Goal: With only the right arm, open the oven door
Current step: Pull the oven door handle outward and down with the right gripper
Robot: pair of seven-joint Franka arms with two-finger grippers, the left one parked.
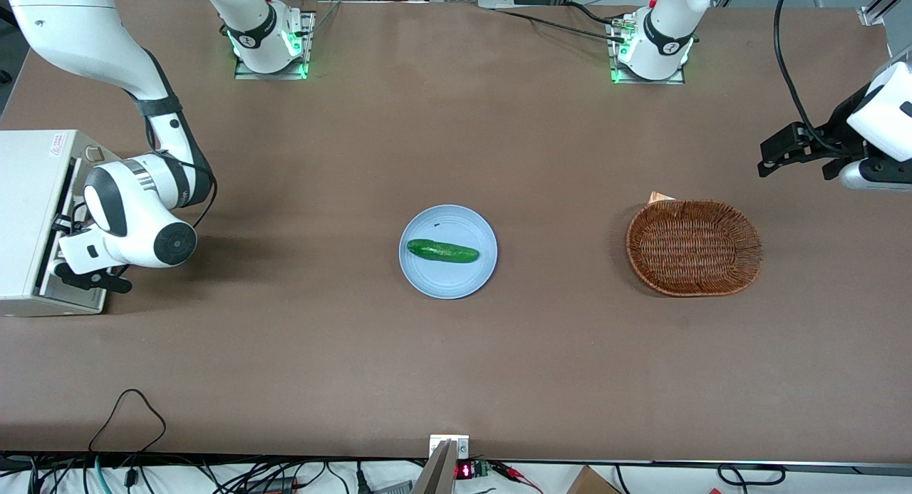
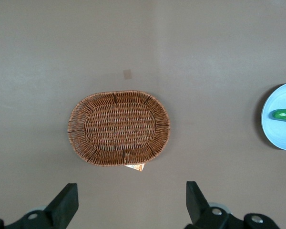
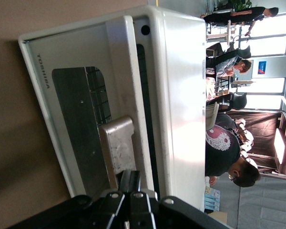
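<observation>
The white toaster oven (image 1: 28,216) stands at the working arm's end of the table. Its oven door (image 3: 81,119), a white frame with a dark glass window, faces the table's middle, and a thin dark gap runs between the door's top edge and the oven body. The silver bar handle (image 3: 118,149) crosses the door near that edge. My right gripper (image 3: 132,180) is at the oven's front (image 1: 63,230). Its two black fingers are pressed together with nothing between them, and their tips rest against the handle beside the door's top edge.
A light blue plate (image 1: 447,280) with a green cucumber (image 1: 442,251) lies mid-table. A brown wicker basket (image 1: 693,247) lies toward the parked arm's end, also seen in the left wrist view (image 2: 118,128). The oven sits near the table's side edge.
</observation>
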